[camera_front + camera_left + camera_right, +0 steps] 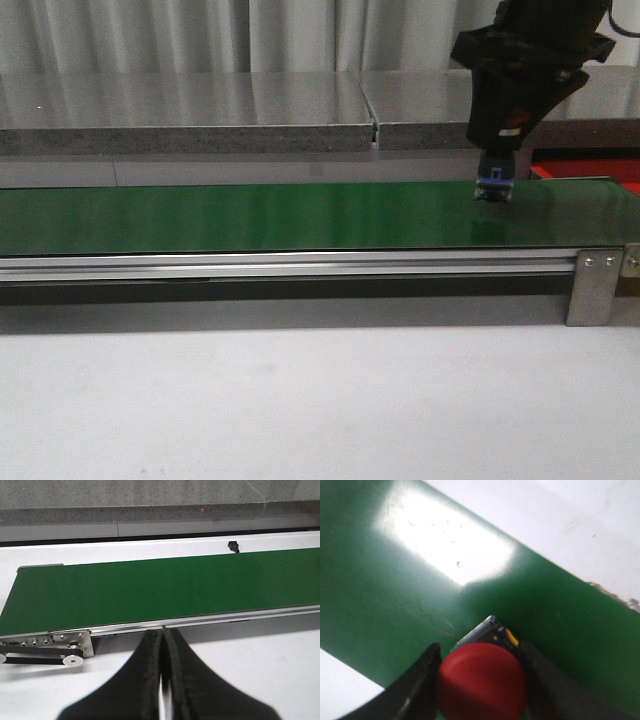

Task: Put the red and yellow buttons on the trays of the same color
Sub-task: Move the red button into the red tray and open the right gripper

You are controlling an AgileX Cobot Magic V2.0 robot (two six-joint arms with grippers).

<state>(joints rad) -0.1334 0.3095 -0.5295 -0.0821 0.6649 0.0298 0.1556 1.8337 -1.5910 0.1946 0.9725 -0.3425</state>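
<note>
Currently your right gripper is clamped on a red button: glossy domed cap, dark grey body with a small yellow mark, pinched between both black fingers just above the smooth green belt. At 3 o'clock of the belt in the front view, note a sliver of red tray. Your left gripper sits closed on nothing over the white table.

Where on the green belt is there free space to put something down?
The belt is bare from its left end up to the right gripper, which holds a red button near the right end. Only that spot is crowded.
</note>
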